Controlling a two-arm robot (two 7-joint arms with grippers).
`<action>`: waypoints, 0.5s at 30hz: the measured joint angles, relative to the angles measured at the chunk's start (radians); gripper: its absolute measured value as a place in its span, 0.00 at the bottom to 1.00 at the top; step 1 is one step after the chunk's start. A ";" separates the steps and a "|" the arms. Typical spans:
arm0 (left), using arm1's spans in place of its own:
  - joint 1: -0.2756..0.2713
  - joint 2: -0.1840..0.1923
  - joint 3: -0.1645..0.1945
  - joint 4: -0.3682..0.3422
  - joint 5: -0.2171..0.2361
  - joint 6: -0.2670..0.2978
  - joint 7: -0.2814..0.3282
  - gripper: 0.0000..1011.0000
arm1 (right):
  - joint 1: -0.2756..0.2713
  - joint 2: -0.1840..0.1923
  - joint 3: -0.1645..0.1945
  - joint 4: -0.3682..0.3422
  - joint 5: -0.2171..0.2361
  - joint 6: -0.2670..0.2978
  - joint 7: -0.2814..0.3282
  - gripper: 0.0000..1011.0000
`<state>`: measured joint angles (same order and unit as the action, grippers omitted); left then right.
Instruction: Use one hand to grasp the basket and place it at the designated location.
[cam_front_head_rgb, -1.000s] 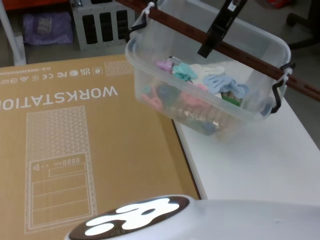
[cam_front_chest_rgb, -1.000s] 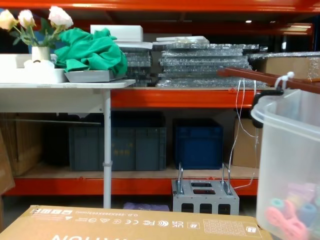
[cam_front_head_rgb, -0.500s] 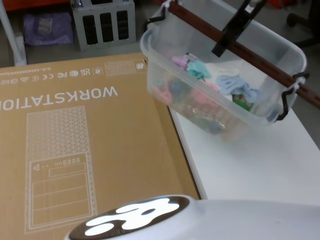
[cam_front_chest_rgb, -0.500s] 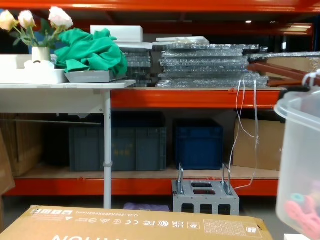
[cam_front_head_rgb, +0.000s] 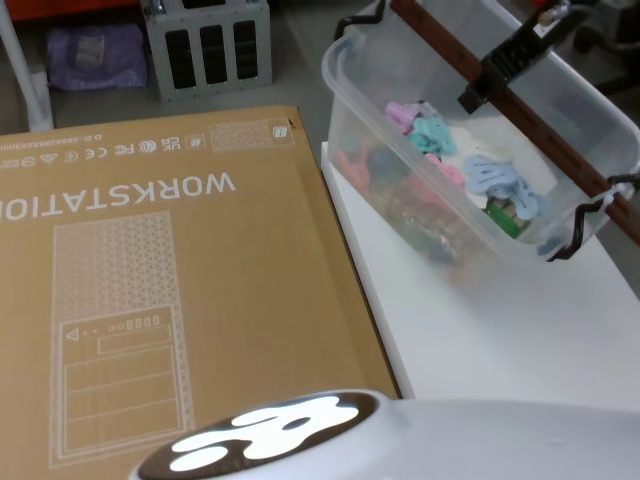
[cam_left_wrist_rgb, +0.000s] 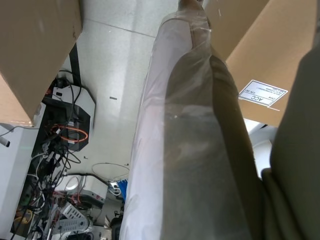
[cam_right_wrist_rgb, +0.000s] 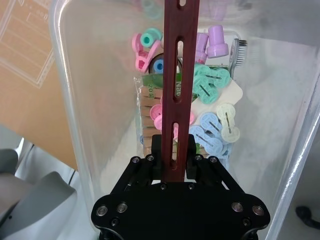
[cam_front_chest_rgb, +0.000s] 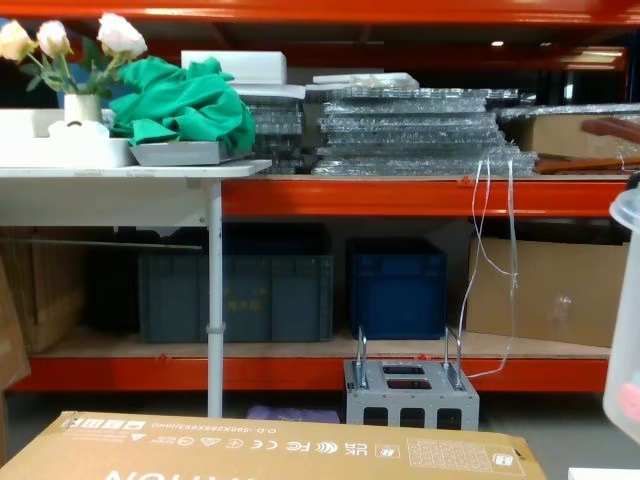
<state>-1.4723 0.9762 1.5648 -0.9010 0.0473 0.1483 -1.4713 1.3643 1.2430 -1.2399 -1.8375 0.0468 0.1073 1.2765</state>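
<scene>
The basket (cam_front_head_rgb: 470, 150) is being held above the white table (cam_front_head_rgb: 500, 330), toward one o'clock in the head view, just right of the cardboard box (cam_front_head_rgb: 170, 280). Its dark bar handle (cam_right_wrist_rgb: 178, 75) is being gripped by the right pincer (cam_front_head_rgb: 497, 77), whose jaws are clenched on the bar near its middle. A load of small coloured plastic pieces (cam_right_wrist_rgb: 210, 115) is being carried inside, so some weight and shifting are to be expected. The tub walls are judged thin and springy; the stiff bar is the sound place to take hold, centred to limit tilt. The white ties (cam_front_head_rgb: 622, 182) may be strained by swinging. Whether the left pincer is released or clenched cannot be told.
</scene>
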 joint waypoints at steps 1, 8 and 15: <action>0.000 0.000 0.000 -0.001 0.000 0.000 0.000 0.00 | -0.009 0.016 0.004 -0.013 0.001 0.018 -0.016 0.24; 0.000 0.000 0.000 0.000 0.000 0.000 0.000 0.00 | -0.045 0.070 0.014 -0.054 0.023 0.078 -0.065 0.24; 0.000 0.000 0.000 -0.001 0.000 0.000 0.000 0.00 | -0.076 0.100 0.020 -0.069 0.054 0.132 -0.069 0.24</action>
<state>-1.4723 0.9762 1.5648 -0.9016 0.0472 0.1483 -1.4712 1.2884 1.3429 -1.2204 -1.9061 0.1007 0.2390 1.2074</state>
